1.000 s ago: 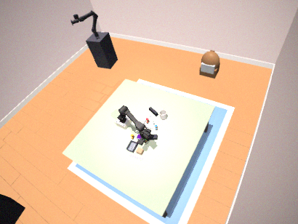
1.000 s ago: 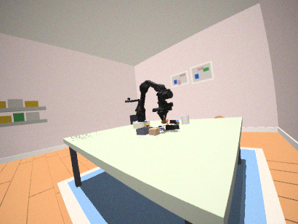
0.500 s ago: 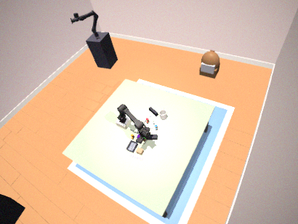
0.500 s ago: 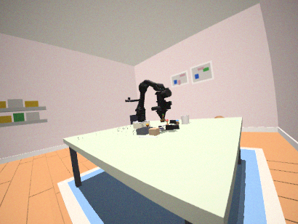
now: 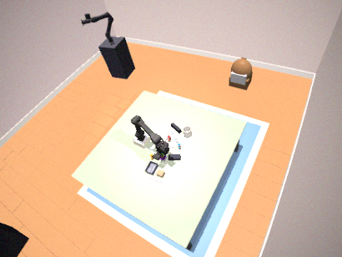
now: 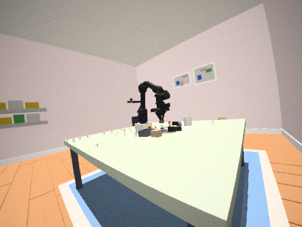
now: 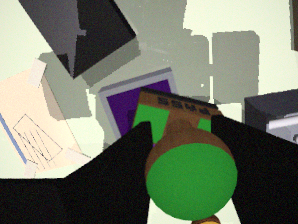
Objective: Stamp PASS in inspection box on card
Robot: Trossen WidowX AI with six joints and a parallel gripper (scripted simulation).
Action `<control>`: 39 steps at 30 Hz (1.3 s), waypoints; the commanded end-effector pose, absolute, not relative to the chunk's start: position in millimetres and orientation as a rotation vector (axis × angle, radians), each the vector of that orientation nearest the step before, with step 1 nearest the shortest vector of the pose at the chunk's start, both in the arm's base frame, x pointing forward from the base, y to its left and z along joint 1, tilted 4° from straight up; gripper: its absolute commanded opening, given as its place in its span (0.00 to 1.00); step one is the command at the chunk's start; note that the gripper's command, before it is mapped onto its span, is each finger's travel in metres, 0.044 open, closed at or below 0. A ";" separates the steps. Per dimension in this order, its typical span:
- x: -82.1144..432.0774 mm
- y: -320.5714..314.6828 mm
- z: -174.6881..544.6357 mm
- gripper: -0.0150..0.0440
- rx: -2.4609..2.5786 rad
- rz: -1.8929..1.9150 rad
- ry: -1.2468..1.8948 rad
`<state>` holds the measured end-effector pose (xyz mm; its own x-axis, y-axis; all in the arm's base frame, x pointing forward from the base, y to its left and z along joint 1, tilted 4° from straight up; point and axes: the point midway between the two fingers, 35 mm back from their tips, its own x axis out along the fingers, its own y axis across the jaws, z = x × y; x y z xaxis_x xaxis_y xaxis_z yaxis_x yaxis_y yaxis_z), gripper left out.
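My gripper (image 7: 181,128) (image 6: 161,117) is shut on the PASS stamp (image 7: 191,181) (image 6: 161,121), which has a green round knob and a brown wooden base lettered PASS. In the exterior view the stamp hangs above the bench. The purple ink pad (image 7: 117,107) (image 5: 163,158), in a grey frame, lies below; in the wrist view the stamp's base overlaps its right part. The stamp's underside is hidden. The peach card (image 7: 20,97) is at the left of the wrist view, taped at its corners. Its outlined box (image 7: 38,139) has thin slanted lines across it.
A dark block (image 7: 100,25) (image 5: 174,157) stands near the pad. A dark tray (image 5: 152,168) and a tan block (image 5: 160,173) are on the other side. An orange-topped item (image 5: 152,156) (image 6: 149,127), a red item (image 5: 169,138), a blue item (image 5: 179,146) and a pale cup (image 5: 187,132) (image 6: 188,121) stand around.
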<state>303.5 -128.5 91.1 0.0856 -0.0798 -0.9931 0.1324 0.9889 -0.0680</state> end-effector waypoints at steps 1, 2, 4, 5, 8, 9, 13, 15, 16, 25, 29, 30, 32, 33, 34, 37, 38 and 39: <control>289.9 -120.7 86.5 0.25 0.044 -0.159 1.487; 286.6 -118.8 85.8 0.25 0.044 -0.159 1.487; 280.0 -115.1 84.3 0.25 0.044 -0.159 1.487; 276.7 -113.3 83.4 0.25 0.044 -0.159 1.488; 267.2 -108.1 80.9 0.25 0.044 -0.159 1.488; 265.6 -107.2 80.4 0.25 0.044 -0.159 1.488; 265.1 -106.9 80.2 0.25 0.044 -0.159 1.488; 265.2 -107.0 79.3 0.25 0.044 -0.159 1.488; 265.3 -107.1 78.6 0.25 0.044 -0.159 1.488; 266.2 -107.6 72.7 0.25 0.044 -0.159 1.488; 266.6 -107.8 70.0 0.25 0.044 -0.159 1.488; 266.7 -107.8 69.3 0.25 0.044 -0.159 1.488; 266.9 -107.9 68.0 0.25 0.043 -0.159 1.488; 266.9 -108.0 67.3 0.25 0.043 -0.159 1.488; 267.0 -108.0 66.7 0.25 0.043 -0.159 1.488; 267.3 -108.2 64.7 0.25 0.043 -0.159 1.488; 267.3 -108.2 64.0 0.25 0.043 -0.159 1.488; 267.4 -108.3 63.4 0.25 0.043 -0.159 1.488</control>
<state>269.6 -108.4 67.5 0.0830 -0.0787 -0.9934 0.1303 0.9892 -0.0675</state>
